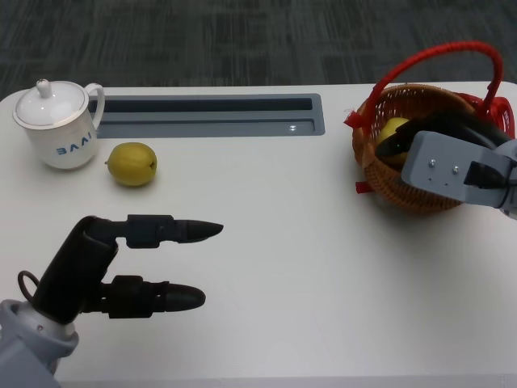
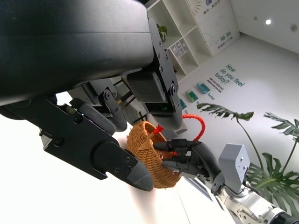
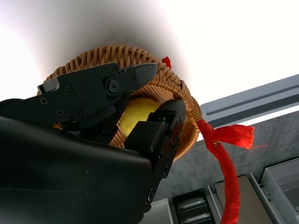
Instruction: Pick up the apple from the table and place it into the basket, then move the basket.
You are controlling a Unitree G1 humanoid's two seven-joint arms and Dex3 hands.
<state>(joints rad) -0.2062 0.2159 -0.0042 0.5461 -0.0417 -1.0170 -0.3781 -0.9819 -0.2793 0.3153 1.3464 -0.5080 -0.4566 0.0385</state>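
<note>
The right hand (image 1: 420,145) reaches into the wicker basket (image 1: 404,190), which stands on the white table (image 1: 283,242) at its right side, near the far edge. A yellow-green apple (image 1: 393,128) sits inside the basket. In the right wrist view the fingers (image 3: 135,77) curve around the apple (image 3: 138,109) on both sides, but whether they press on it or only surround it cannot be told. The basket's red handle (image 1: 452,56) arches above it.

The left hand (image 1: 129,263) hovers over the near left part of the table, holding nothing, its fingers straight, apart and pointing right.

A second yellow fruit (image 1: 132,163) lies on the table at the far left, just beside a white lidded mug (image 1: 56,121) with blue lettering. Behind them a grey recessed tray (image 1: 210,115) runs along the table's far edge.
</note>
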